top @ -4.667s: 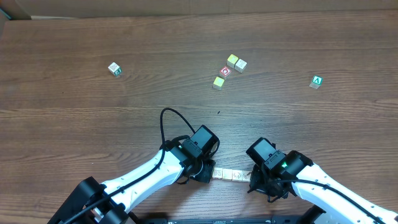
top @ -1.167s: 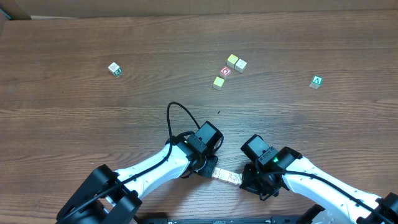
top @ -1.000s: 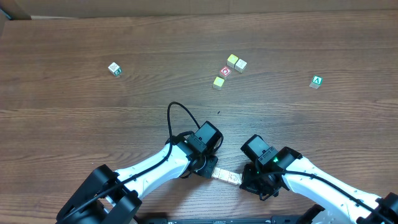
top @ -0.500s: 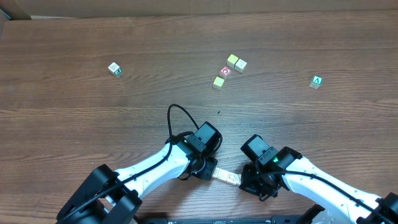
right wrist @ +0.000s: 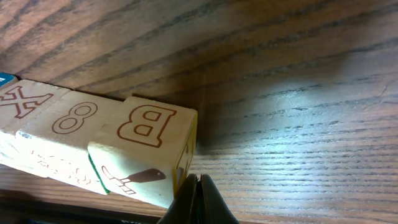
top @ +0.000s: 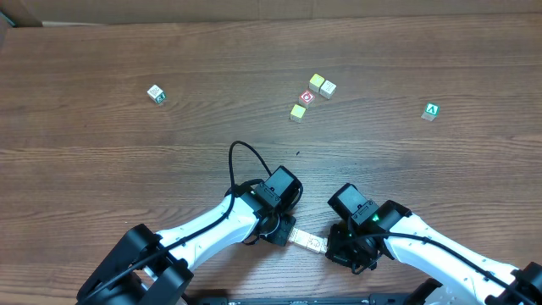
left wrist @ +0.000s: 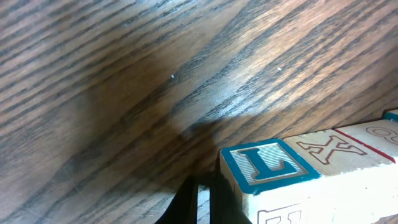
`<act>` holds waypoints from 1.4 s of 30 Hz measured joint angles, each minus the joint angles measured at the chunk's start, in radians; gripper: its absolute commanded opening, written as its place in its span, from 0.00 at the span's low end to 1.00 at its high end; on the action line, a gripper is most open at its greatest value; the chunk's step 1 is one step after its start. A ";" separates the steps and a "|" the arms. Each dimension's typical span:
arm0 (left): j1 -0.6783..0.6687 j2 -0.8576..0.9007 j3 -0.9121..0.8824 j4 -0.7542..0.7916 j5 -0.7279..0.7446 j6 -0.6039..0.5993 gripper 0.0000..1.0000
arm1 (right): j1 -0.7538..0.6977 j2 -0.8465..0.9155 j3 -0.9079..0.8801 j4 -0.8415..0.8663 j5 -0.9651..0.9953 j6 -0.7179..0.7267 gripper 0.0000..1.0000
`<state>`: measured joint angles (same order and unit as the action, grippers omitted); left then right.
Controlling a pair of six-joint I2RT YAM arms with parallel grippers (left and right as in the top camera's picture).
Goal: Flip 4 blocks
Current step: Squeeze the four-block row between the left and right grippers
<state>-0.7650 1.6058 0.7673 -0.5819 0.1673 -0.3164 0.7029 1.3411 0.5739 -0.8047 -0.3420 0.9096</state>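
The four blocks [top: 306, 241] lie in one tight row, face against face, close to the near edge of the wooden table [top: 102, 169], right between the two arms. Up close you can read their tops: a blue-framed L block [left wrist: 270, 167], then an X block [left wrist: 341, 148], an 8 block [right wrist: 76, 118] and a B block [right wrist: 152, 124] with a small green-edged picture on its front.

The left gripper [left wrist: 198, 205] is pinched tight on nothing, its tips down at the wood just beside the L end. The right gripper [right wrist: 198, 200] is clenched the same way, empty, just beside the corner of the B block; I can't tell whether either one actually touches.

From above, the two wrist housings cover both ends of the row, so only its middle shows. A black cable [top: 241, 161] loops out from the left arm over the bare wood.

Everything else sits well apart, farther back. A red-circle cube [top: 306, 97] is there, with two yellow cubes [top: 317, 81] and a white one close around it. A green A cube [top: 431, 111] stands off on the right arm's side, and a white cube [top: 155, 93] with green marks far over on the left.
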 measured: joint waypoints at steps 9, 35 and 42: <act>0.000 -0.002 0.000 0.004 -0.026 0.033 0.04 | 0.000 0.000 0.000 0.002 -0.021 0.015 0.04; 0.012 -0.002 0.000 0.030 -0.048 0.029 0.04 | 0.000 0.000 0.000 -0.019 -0.048 0.060 0.04; 0.014 -0.002 0.000 0.031 -0.053 0.055 0.04 | 0.000 0.000 0.000 -0.018 -0.054 0.075 0.04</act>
<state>-0.7506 1.6039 0.7677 -0.5507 0.1143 -0.2615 0.7029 1.3411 0.5739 -0.8227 -0.3958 0.9848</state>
